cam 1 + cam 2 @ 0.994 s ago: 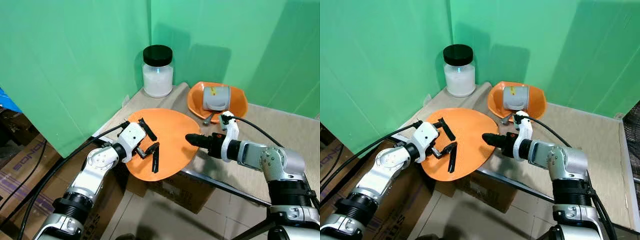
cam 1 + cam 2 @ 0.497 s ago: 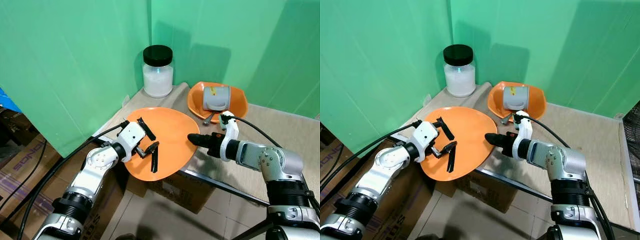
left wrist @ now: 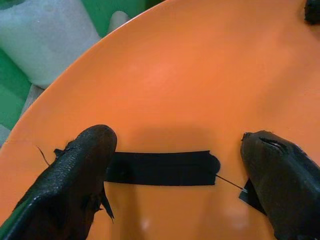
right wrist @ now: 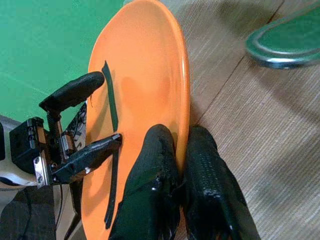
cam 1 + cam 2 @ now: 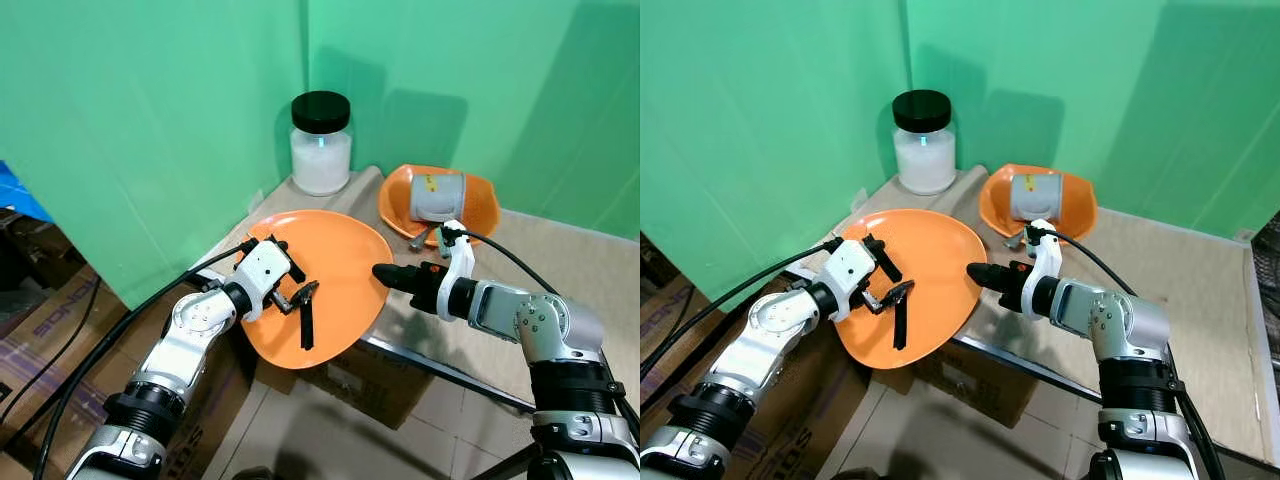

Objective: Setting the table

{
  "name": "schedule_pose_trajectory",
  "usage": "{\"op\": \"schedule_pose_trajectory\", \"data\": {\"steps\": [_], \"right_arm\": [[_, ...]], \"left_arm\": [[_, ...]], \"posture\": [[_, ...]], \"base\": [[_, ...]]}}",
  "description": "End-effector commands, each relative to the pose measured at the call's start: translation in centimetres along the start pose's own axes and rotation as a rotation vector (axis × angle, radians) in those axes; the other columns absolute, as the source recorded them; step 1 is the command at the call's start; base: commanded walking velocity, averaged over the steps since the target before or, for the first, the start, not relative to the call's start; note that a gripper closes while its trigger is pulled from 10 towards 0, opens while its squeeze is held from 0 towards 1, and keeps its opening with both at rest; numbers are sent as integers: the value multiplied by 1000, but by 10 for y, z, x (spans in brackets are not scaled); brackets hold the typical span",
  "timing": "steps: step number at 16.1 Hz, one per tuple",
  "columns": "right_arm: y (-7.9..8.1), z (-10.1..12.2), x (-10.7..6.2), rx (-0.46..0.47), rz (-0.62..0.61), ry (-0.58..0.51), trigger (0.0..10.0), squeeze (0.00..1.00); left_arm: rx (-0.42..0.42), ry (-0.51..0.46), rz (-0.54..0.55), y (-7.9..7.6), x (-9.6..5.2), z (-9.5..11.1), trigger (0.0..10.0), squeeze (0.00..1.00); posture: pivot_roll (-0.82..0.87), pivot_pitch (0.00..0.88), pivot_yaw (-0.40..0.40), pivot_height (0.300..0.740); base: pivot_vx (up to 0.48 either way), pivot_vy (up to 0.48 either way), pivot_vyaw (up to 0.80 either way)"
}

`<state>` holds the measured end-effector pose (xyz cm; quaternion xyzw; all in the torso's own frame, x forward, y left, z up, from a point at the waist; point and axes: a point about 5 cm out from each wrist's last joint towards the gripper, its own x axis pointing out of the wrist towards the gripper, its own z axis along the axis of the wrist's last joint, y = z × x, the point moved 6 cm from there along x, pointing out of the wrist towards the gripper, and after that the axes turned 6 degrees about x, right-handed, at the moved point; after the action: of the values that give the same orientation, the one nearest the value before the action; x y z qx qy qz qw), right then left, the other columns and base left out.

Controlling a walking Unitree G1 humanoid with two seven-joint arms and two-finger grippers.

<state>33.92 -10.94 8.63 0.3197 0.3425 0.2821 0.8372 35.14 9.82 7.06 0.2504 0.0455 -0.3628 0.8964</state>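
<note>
Over the table's (image 5: pixel 560 250) front-left corner, the orange plate (image 5: pixel 335 250) hangs tilted, its rim pinched between the closed fingers of the right gripper (image 5: pixel 382 272) while the left gripper (image 5: pixel 295 290), fingers spread, braces its face, seemingly steadying it for placement.

Hidden and cut-off parts around the orange plate

The orange plate (image 3: pixel 200 100) runs off every edge of the left wrist view, and the left gripper's fingers (image 3: pixel 75 180) are cropped at the bottom of that frame. In the right wrist view, a silver-rimmed object (image 4: pixel 285 42) at upper right is cut by the edge and cannot be identified. The item (image 5: pixel 436 196) in the orange bowl (image 5: pixel 480 215) is grey with a yellow label in the left eye view.
</note>
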Motion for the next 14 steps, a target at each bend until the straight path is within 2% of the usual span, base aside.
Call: {"op": "schedule_pose_trajectory", "data": {"steps": [1, 5, 7, 8, 10, 12, 13, 14], "right_arm": [[-2, 2, -2, -16, -32, -6, 0, 0], [0, 7, -8, -19, -18, -41, 0, 0], [12, 17, -15, -47, 31, -94, 0, 0], [16, 20, -18, -55, 48, -113, 0, 0], [21, 29, -25, -59, 69, -162, 0, 0], [28, 40, -37, -73, 98, -229, 0, 0], [31, 45, -42, -75, 119, -257, 0, 0], [36, 49, -47, -78, 143, -280, 0, 0]], "left_arm": [[25, -24, 11, 10, 0, 11, 10000, 0], [13, -131, 70, 30, -6, 46, 10000, 0], [-22, -210, 118, 47, -16, 74, 10000, 0], [-36, -226, 141, 53, -20, 81, 10000, 0], [-46, -236, 184, 64, -28, 85, 10000, 0], [-91, -217, 222, 70, -35, 79, 10000, 0], [-141, -208, 204, 66, -36, 74, 10000, 627], [-171, -200, 190, 62, -36, 71, 10000, 1000]], "posture": [[35, 0, 43, 740], [32, 0, 48, 740], [31, 0, 56, 740], [29, 0, 61, 740], [28, 0, 67, 740], [30, 0, 69, 740], [27, 0, 75, 740], [24, 0, 80, 740]], "base": [[0, 0, 0], [0, 0, 0], [0, 0, 0], [0, 0, 0], [0, 0, 0], [0, 0, 0], [0, 0, 0], [0, 0, 0]]}}
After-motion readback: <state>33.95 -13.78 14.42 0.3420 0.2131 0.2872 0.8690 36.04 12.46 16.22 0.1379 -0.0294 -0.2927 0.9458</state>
